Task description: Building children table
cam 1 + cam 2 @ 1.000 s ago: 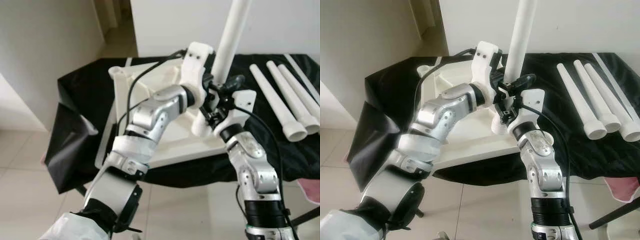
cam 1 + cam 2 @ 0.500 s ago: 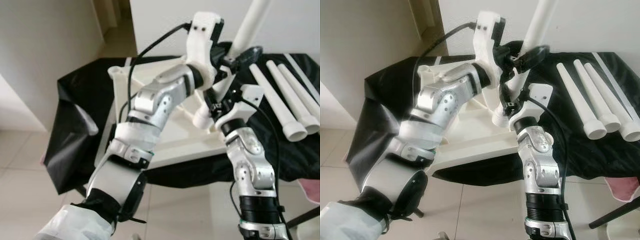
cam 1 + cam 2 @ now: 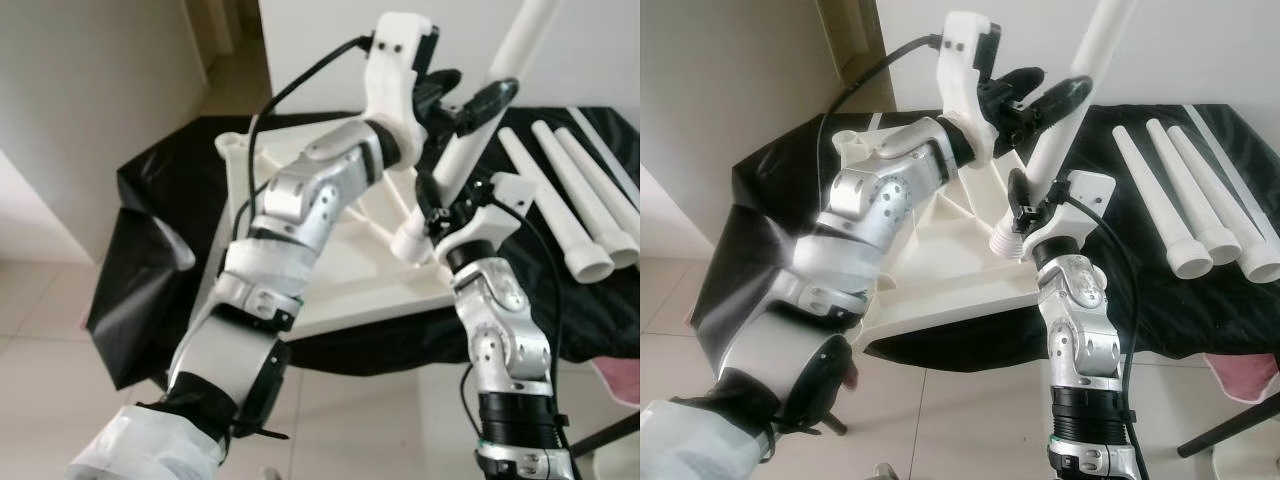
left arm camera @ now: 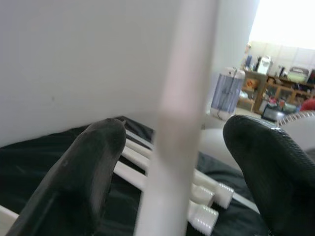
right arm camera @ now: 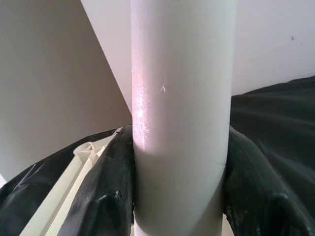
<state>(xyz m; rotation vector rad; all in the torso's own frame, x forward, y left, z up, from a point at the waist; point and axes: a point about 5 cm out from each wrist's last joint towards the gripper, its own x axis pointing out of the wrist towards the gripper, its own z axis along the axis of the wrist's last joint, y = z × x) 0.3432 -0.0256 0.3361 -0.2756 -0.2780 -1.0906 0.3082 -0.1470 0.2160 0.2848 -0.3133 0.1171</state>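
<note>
Right tool clamped on white table leg near threaded lower end, leg tilted over inverted tabletop on black-covered surface. Left tool fingers apart, straddling leg higher up. Three spare legs lie right of tools, close together. Wall close behind.

You are seeing a white leg tilting above the upturned tabletop; three more legs are lying at right.
</note>
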